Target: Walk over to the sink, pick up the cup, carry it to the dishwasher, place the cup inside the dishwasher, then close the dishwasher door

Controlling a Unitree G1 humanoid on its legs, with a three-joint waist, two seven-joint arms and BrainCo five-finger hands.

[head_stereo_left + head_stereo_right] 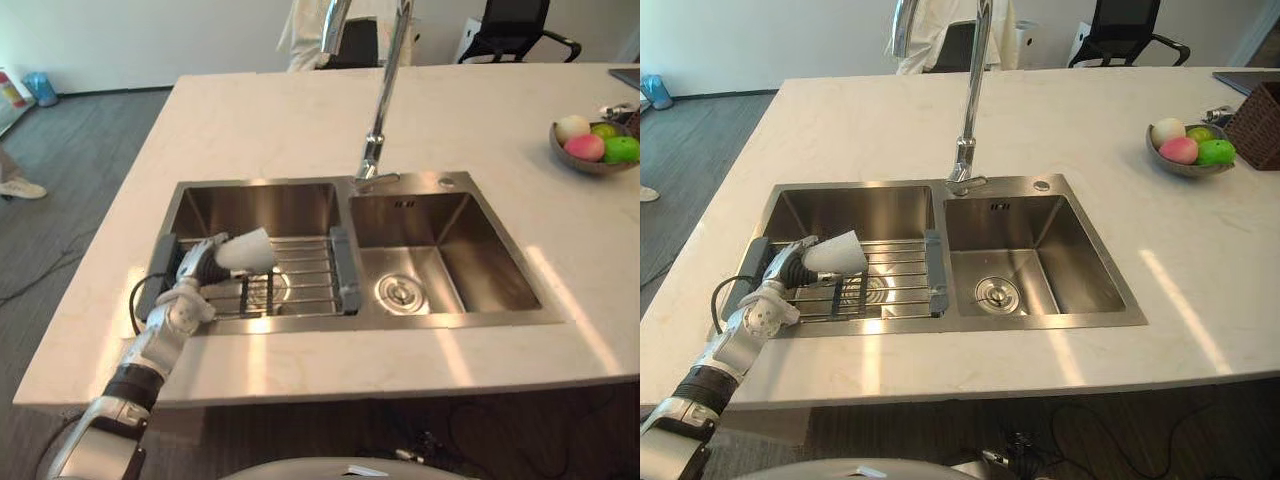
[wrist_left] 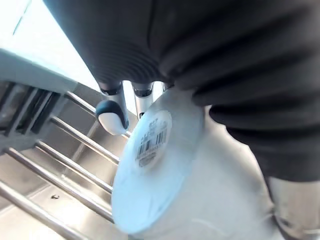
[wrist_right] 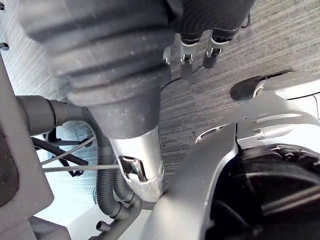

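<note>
Over the left basin (image 1: 260,210) of a steel double sink (image 1: 450,320), a white cup (image 1: 248,250) was held on its side by the left hand (image 1: 196,265), whose fingers (image 2: 112,114) and thumb were curled round it. Its labelled base was turned towards the wrist and its wider mouth towards the right basin (image 1: 500,270); its inside could not be seen. A wire rack (image 1: 305,275) with grey end pieces was laid across the left basin, just beneath the cup; whether the cup touched the bars could not be told. A round drain strainer (image 1: 400,291) was set in the floor of the right basin. A tall tap (image 1: 385,90) was mounted on the rim behind the divide between the basins. The sink was let into a pale worktop (image 1: 250,120). Near the worktop's far right, well apart from the sink, a bowl (image 1: 590,167) was filled with fruit: a pale piece, a pink one (image 1: 585,147) and green ones (image 1: 622,150). Just beside it a dark woven basket (image 1: 1255,125) was seen, its contents hidden. The right hand (image 3: 210,17) was seen above a grey floor (image 3: 280,45); it was fully open
</note>
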